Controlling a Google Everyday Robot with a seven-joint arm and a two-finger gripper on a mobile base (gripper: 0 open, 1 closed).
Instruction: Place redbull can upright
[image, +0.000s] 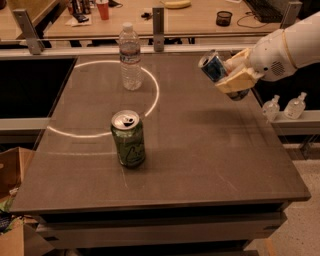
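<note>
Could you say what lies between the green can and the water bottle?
Only bare tabletop, in the camera view; the hand holds the redbull can aloft at right.

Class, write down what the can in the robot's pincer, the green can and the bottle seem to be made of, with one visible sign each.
Slim blue-and-silver redbull can, held tilted in mid-air by the pincer at the picture's right: probably thin metal, glossy, silver end. Wide green can: likely metal; shiny silver top with pull tab. Clear water bottle: apparently plastic, see-through, white cap.
</note>
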